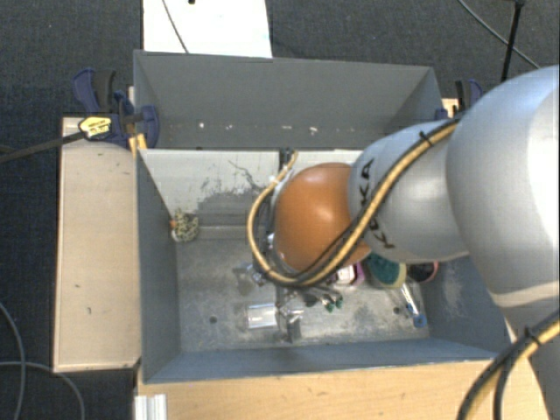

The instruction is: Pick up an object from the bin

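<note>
My gripper (290,316) hangs low over the front middle of the bin floor, mostly hidden under the arm's wrist. Just left of it lies a small flat silver-white piece (260,316), close beside the gripper; I cannot tell whether they touch. Immediately right of the gripper sits a small dark thing with green bits (330,302). Nothing shows plainly held in the gripper.
A small mottled green-brown lump (184,227) rests by the left wall. At the right lie a pink-and-white thing (348,276), a teal round thing (385,272), a dark thing (423,272) and a blue pen-like stick (411,306), partly under the arm.
</note>
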You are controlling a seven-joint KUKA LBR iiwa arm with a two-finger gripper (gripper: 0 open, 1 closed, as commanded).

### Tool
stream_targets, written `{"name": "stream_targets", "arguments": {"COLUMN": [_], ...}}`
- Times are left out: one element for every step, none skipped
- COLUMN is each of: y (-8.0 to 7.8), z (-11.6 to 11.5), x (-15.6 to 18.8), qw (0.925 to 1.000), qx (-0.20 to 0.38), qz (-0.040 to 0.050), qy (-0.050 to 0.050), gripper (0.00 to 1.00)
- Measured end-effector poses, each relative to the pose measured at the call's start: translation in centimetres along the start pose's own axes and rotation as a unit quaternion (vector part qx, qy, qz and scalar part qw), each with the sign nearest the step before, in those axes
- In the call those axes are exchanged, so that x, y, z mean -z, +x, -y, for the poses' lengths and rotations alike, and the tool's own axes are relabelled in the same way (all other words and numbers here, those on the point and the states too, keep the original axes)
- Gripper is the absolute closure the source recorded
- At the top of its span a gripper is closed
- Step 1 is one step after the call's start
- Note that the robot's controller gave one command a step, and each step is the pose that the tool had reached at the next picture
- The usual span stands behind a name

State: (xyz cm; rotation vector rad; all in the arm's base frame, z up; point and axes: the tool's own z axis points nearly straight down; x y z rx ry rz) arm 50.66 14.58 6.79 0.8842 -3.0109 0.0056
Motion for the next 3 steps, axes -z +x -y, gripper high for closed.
{"name": "stream_targets", "arguments": {"y": [-0.3,0.3,-0.5], "z": [-0.5,-0.8,1.6], "x": [0.2,11.2,16.2], "qw": [1.0000,1.0000,0.9999], "qx": [0.001,-0.006,-0.008], "qz": [0.0027,0.0071,0.0064], "qy": [-0.002,0.000,0.000], "gripper": [1.00,1.00,1.00]}}
